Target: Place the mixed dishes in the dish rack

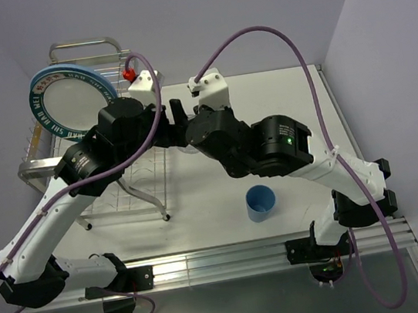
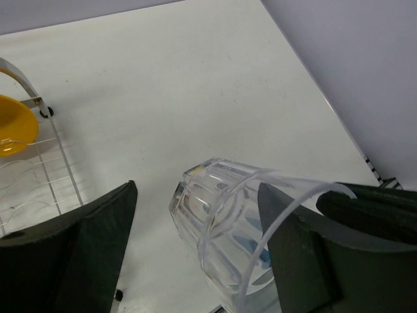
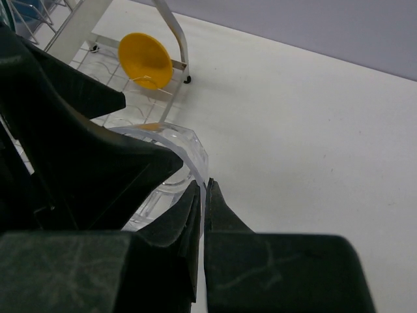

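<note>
**Glass pinched at the rim over a white table**

The table (image 1: 280, 107) is a plain matte white surface, bare over most of its right half. Pale lavender walls (image 1: 196, 10) close it in at the back and on the right. A metal rail (image 1: 223, 259) runs along the near edge and carries both arm bases.

The rack (image 1: 85, 49) stands on the left part of the table. The plate (image 1: 68, 98) leans upright in it, and the bowl (image 3: 145, 60) stands on edge in the wire near the rack's end. The cup (image 1: 261, 202) sits alone on the table, near the right arm's base and well apart from the rack.

The two arms meet near the table's middle, just beside the rack. The right gripper (image 3: 204, 186) is clenched on the thin rim of the glass (image 2: 221, 228), which is tipped on its side. The left gripper (image 2: 197, 195) straddles the glass with its jaws spread wide, a gap showing on one side. The glass is held well clear of the table.
</note>
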Controlling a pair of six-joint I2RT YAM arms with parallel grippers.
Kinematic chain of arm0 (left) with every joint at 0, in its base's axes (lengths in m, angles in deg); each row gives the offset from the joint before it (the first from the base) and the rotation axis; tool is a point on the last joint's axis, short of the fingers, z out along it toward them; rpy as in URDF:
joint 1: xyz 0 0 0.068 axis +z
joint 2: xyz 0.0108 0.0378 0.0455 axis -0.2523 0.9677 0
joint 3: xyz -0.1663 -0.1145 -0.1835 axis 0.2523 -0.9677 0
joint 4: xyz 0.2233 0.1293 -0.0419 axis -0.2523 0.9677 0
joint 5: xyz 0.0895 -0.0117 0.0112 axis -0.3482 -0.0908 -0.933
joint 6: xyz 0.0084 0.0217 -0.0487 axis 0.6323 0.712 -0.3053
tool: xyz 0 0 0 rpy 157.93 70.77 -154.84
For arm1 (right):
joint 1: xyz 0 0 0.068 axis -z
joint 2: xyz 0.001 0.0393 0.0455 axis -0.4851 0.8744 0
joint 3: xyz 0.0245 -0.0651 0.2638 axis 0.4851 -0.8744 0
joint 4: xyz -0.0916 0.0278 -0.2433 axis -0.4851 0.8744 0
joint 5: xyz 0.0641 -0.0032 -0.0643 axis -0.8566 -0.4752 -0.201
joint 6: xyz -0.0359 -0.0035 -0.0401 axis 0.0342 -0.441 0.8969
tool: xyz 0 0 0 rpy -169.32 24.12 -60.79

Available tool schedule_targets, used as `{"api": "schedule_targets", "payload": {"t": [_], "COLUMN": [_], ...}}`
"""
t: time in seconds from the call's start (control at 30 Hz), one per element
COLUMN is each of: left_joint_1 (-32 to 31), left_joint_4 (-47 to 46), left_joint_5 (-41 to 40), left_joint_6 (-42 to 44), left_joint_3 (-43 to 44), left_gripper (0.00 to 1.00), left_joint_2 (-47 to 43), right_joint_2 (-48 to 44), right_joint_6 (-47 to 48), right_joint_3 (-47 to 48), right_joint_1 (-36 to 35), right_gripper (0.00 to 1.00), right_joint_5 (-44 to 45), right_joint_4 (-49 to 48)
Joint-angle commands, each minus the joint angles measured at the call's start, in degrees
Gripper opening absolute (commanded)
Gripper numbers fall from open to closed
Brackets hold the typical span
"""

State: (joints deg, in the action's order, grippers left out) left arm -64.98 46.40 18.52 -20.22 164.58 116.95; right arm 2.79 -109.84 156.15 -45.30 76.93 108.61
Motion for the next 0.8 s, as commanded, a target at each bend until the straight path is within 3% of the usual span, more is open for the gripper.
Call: {"api": "schedule_targets", "payload": {"t": [0.0, 0.1, 0.2, 0.23, 0.3, 0.33, 0.4, 0.43, 0.5, 0.53, 0.6, 0.77], "left_joint_1": [-0.61, -0.61, -0.61, -0.61, -0.61, -0.61, -0.61, -0.61, -0.61, -0.61, -0.61, -0.52], "left_joint_4": [-2.06, -3.64, -5.31, -6.45, -7.59, -8.64, -9.88, -10.49, -11.90, -12.25, -13.66, -17.08], "left_joint_5": [-3.86, -2.81, 0.35, 2.36, 3.87, 4.48, 6.24, 6.42, 6.42, 6.42, 6.25, 6.24], "left_joint_6": [-0.67, -0.67, -0.05, 0.21, 1.17, 1.61, 2.85, 3.20, 4.16, 4.60, 5.83, 9.69], "left_joint_3": [0.86, 0.16, -0.90, -1.16, -2.21, -2.48, -3.71, -4.15, -4.94, -5.12, -5.82, -7.49], "left_gripper": [0.75, 0.46, 0.40, 0.33, 0.25, 0.00, 0.00, 0.00, 0.00, 0.00, 0.00, 0.00], "left_joint_2": [-0.33, -1.12, -1.65, -1.73, -2.08, -2.26, -3.14, -3.49, -4.81, -5.16, -6.74, -10.95], "right_joint_2": [-0.67, -1.90, -4.18, -4.62, -5.33, -5.77, -6.91, -7.44, -9.62, -10.68, -14.71, -27.37], "right_joint_6": [-1.72, -2.86, -2.95, -2.95, -3.13, -3.22, -4.27, -4.71, -5.85, -6.46, -8.48, -14.45], "right_joint_3": [1.16, -0.68, -3.85, -4.46, -5.43, -5.44, -5.70, -6.13, -8.24, -9.21, -13.07, -28.93], "right_joint_1": [-0.91, -0.91, -1.00, -0.91, -0.91, -1.00, -0.91, -1.00, -0.82, -0.73, -0.38, 2.33], "right_gripper": [0.00, 0.00, 0.00, 0.01, 0.08, 0.20, 0.32, 0.48, 0.64, 0.83, 0.99, 1.00], "right_joint_5": [4.01, 4.62, 4.10, 3.83, 2.96, 2.52, 1.38, 1.02, 0.14, -0.91, -1.79, -8.35], "right_joint_4": [-0.62, -0.70, -2.72, -3.08, -3.17, -2.99, -2.64, -2.64, -3.25, -3.69, -5.70, -16.06]}}
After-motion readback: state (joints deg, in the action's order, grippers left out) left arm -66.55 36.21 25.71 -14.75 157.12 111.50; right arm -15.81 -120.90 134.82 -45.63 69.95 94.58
